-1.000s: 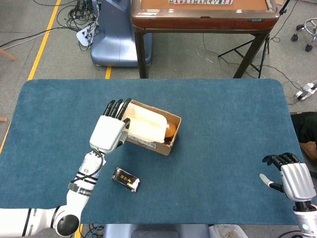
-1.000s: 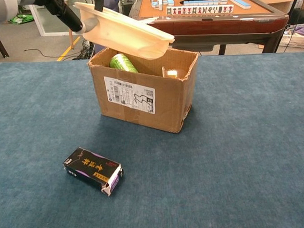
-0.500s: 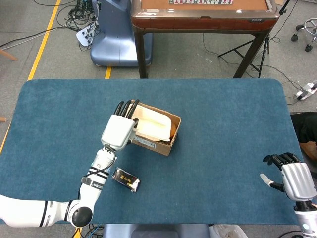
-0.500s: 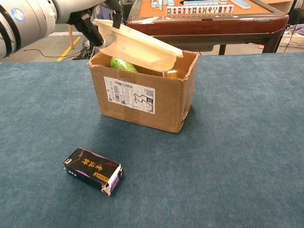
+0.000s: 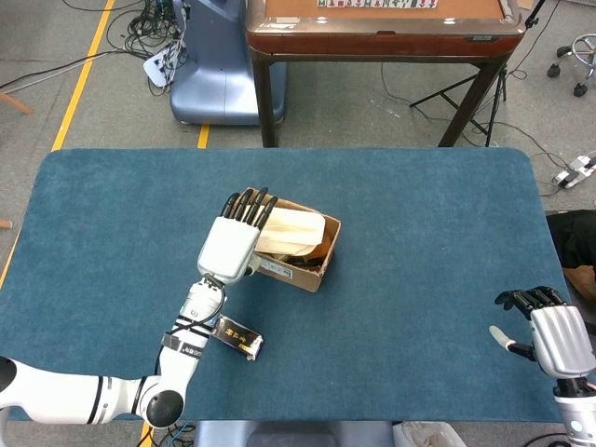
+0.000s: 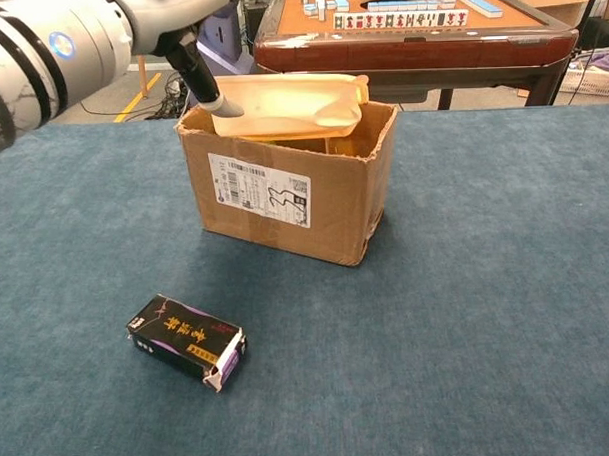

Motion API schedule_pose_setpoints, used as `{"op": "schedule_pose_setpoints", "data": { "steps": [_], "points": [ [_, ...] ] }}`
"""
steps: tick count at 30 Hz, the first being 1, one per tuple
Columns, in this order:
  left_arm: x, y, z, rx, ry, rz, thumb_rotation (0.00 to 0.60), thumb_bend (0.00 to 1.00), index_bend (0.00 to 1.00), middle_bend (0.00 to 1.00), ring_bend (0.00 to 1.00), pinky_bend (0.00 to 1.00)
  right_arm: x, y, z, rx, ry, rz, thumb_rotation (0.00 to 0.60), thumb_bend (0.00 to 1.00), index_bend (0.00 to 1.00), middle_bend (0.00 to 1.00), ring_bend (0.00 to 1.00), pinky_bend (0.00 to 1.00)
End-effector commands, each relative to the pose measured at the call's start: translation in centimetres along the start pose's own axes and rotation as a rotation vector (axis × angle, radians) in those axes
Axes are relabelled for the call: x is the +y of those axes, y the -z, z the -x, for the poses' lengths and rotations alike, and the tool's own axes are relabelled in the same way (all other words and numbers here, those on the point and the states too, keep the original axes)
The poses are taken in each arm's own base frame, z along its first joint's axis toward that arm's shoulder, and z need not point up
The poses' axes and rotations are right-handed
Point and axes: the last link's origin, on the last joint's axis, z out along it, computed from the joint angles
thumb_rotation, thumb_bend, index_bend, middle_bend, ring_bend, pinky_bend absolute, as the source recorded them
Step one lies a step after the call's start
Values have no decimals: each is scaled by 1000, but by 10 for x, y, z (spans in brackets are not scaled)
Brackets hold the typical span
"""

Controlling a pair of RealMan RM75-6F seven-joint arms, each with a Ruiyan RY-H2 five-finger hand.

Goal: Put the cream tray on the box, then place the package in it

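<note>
A: Fingers [image 5: 250, 206] of left hand [image 5: 233, 244] open at near edge of cream tray [image 6: 285, 101], which sits about level over the open top of box [image 6: 293, 193]. Right hand [image 5: 551, 331] idle, fingers apart, holding nothing.

B: Progress?

A: Tray looks nearly seated, now released. Package [image 6: 186, 341] untouched on the table [image 6: 506, 281], in front of box. Second step pending.

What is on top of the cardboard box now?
The cream tray lies across the open top of the cardboard box, with the left hand at its edge. The tray covers most of the inside, so the box's contents cannot be made out.
</note>
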Motion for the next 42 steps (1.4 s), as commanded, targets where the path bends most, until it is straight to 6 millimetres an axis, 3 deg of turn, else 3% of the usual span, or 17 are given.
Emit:
{"op": "schedule_pose_setpoints", "data": {
  "steps": [1, 12, 17, 22, 31, 42],
  "points": [
    [-4, 6, -3, 10, -4, 5, 600, 134, 0, 0, 0, 92, 0, 0, 0, 2, -1, 0, 600, 163, 465, 524, 446, 360],
    [-40, 62, -18, 31, 8, 11, 600, 135, 11, 0, 0, 93, -1, 1, -1, 6, -2, -2, 600, 164, 465, 524, 446, 360],
    [-57, 93, -17, 32, 10, 31, 600, 134, 193, 0, 0, 121, -2, 2, -3, 14, -2, -4, 600, 164, 465, 524, 446, 360],
    [-72, 122, -13, 35, -2, 62, 600, 134, 251, 0, 0, 122, 0, 4, -9, 37, -4, 6, 600, 164, 465, 524, 446, 360],
    [-95, 160, 14, -33, -48, 141, 600, 134, 291, 0, 0, 114, 2, 5, -15, 58, -5, 23, 600, 164, 465, 524, 446, 360],
    [-99, 178, 50, -87, -60, 262, 600, 134, 271, 0, 0, 71, 5, 7, -21, 73, 1, 40, 600, 164, 465, 524, 446, 360]
  ]
}}
